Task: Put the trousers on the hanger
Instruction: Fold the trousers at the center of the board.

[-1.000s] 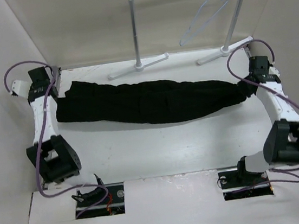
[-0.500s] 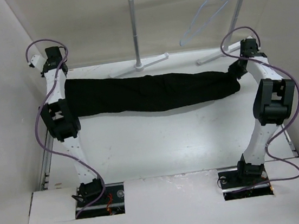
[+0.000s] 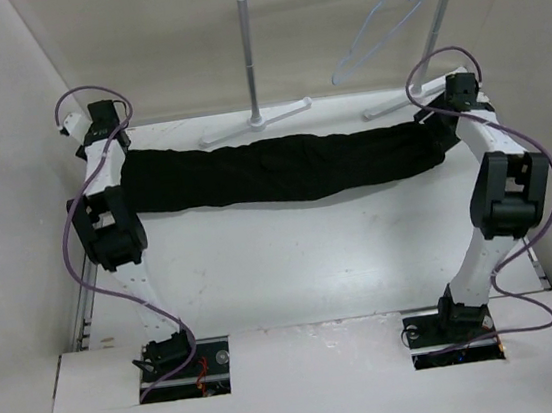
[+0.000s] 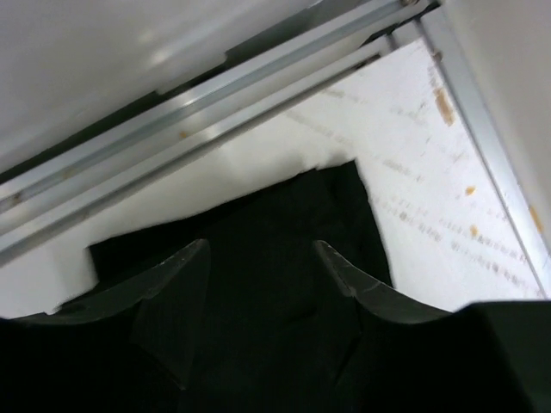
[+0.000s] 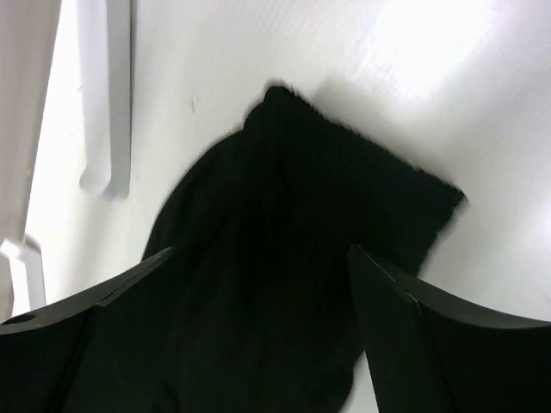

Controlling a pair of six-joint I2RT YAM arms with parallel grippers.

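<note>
The trousers lie flat on the surface as one long bunched strip, running from 9 o'clock to 3 o'clock across the far half in the top view. The hanger hangs by its hook from the rail stand at about 1 o'clock, well apart from the garment. The left pincer stands open over the wide end and grasps nothing. The right pincer is likewise spread wide over the narrow end, with the fabric lying loose below it. Risk one: the cloth is folded in several layers, so a fresh grip may catch only the top layer and let the rest sag or unfold when lifted. Risk two: the hanger hangs free and tilted, so a nudge from an arm or the cloth may swing it or unhook it. Risk three: the stand's feet sit just beside the far edge of the fabric and may snag it. Only the top view shows the hanger and the garment's full length. Only the wrist views show the fingers parted and the fabric ends beneath them. The right wrist view also shows a stand foot at 10 o'clock.
</note>
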